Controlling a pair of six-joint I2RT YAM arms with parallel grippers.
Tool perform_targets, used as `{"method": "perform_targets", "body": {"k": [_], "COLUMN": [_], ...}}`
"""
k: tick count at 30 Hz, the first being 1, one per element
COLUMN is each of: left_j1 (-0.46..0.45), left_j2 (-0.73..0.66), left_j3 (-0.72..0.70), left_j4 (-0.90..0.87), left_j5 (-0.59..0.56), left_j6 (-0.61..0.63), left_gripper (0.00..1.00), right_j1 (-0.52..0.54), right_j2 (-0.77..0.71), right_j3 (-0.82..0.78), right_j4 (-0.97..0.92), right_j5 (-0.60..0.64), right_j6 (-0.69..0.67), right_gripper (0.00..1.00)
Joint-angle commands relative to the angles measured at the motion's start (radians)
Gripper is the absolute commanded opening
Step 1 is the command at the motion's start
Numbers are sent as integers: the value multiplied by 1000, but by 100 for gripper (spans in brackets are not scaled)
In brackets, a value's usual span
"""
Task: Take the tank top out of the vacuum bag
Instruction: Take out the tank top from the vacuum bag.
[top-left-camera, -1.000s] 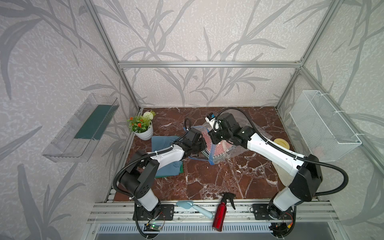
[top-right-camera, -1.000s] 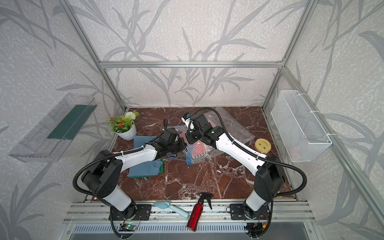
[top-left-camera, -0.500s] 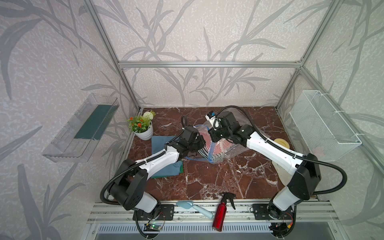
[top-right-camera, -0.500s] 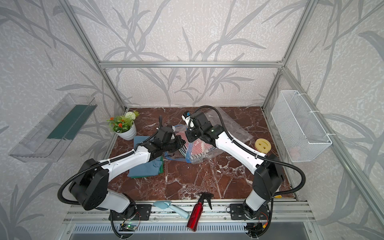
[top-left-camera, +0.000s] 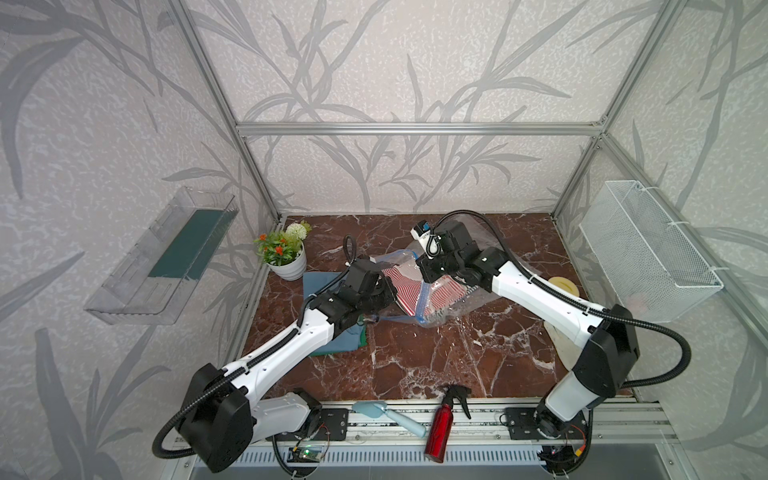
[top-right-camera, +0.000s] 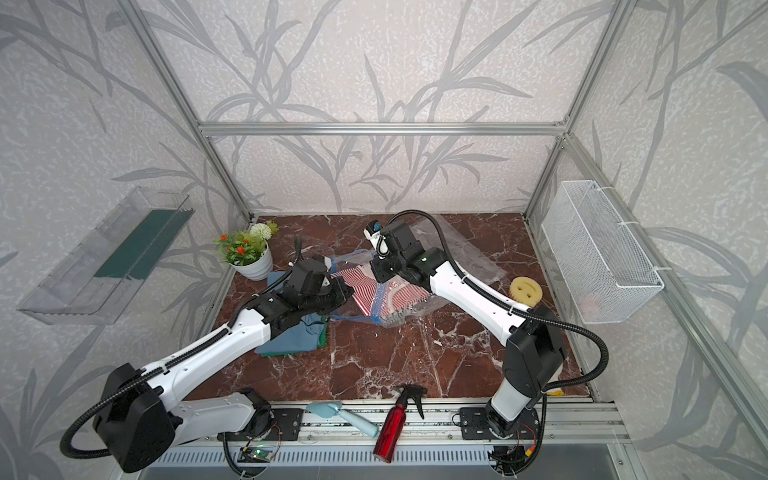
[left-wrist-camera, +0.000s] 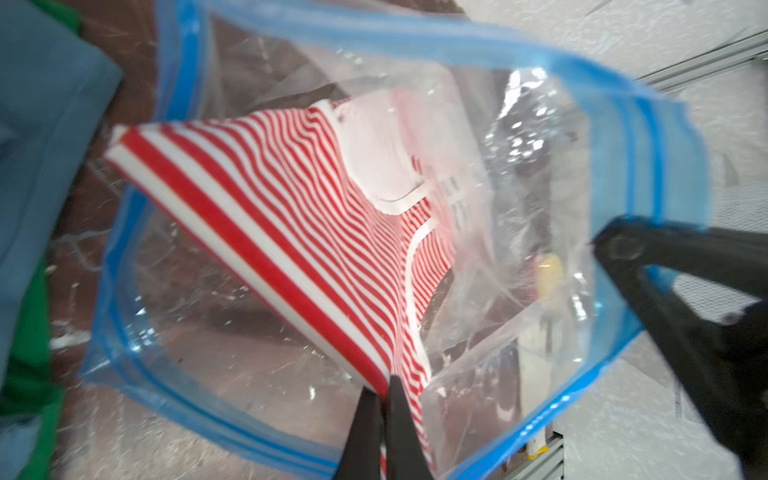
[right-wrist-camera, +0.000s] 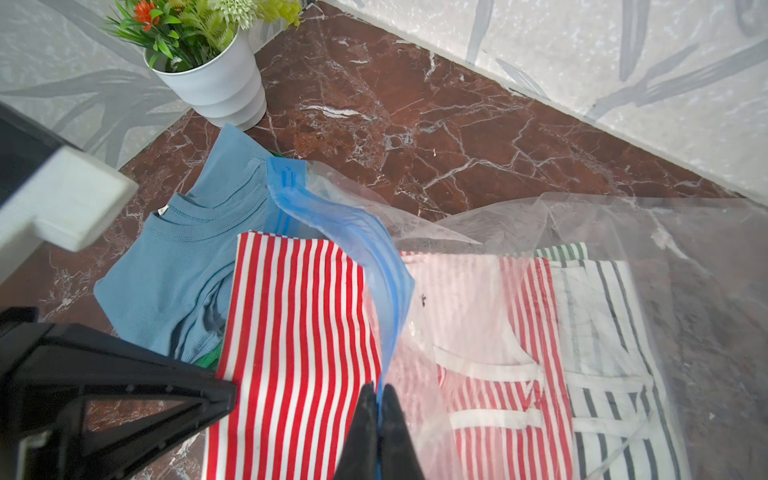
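Left wrist view: shows left gripper (left-wrist-camera: 384, 388) pinched tight on striped edge of tank top (left-wrist-camera: 286, 232), red and white. Holds top stretched out through mouth of bag (left-wrist-camera: 519, 291), wide end outside, strap end inside under clear film. Catches right gripper (left-wrist-camera: 611, 245) too, clamped on blue zip strip (left-wrist-camera: 648, 137) at far lip of mouth, opposite left gripper.

Right wrist view: confirms right gripper closed on zip strip, with bag lip rising from fingertips. Finds top just beside those fingertips, part out across strip, part under plastic. Notes second striped garment (right-wrist-camera: 602, 332), dark on white, deeper in bag, beside top. Places blue shirt (right-wrist-camera: 178, 257) outside bag, partly hidden behind top, near plant pot (right-wrist-camera: 216, 83).

In both top views: puts bag mid-table (top-left-camera: 415, 365), grippers facing each other across its mouth, top between them, lifted off marble at left gripper's end. Elsewhere: yellow sponge (top-right-camera: 524, 289) beside right arm, close to bag's clear far end; red spray bottle (top-right-camera: 390, 428) on front rail.
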Motion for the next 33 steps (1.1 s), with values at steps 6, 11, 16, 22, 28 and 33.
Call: {"method": "perform_targets", "body": {"k": [6,11,16,22,28,33], "left_j1": [-1,-1,0,1,0,1], "left_j2": [-97,-111,-106,-115,-131,-138], "left_j3": [-101,-116,-137,-156,-168,-170], "left_j4": [-101,-136,-116,-96,-93,-108], "left_j5": [-86,-109,-116,-123,-128,-138], "left_j6": [-71,-80,-96,-126,-143,-153], "left_gripper": [0,0,0,2,22,38], "right_j1": [-5,-5,-6,-5,-5,-4], "right_j2": [-16,-13,-10,-6,0,4], "right_j3": [-24,-24,-22,-19,-15,-13], "right_j4": [3,3,4,3,4,3], "right_j5": [-25,-35,-37,-40,-46,-48], "right_j6": [4,8,8,8,8,5], "right_gripper": [0,0,0,0,0,0]}}
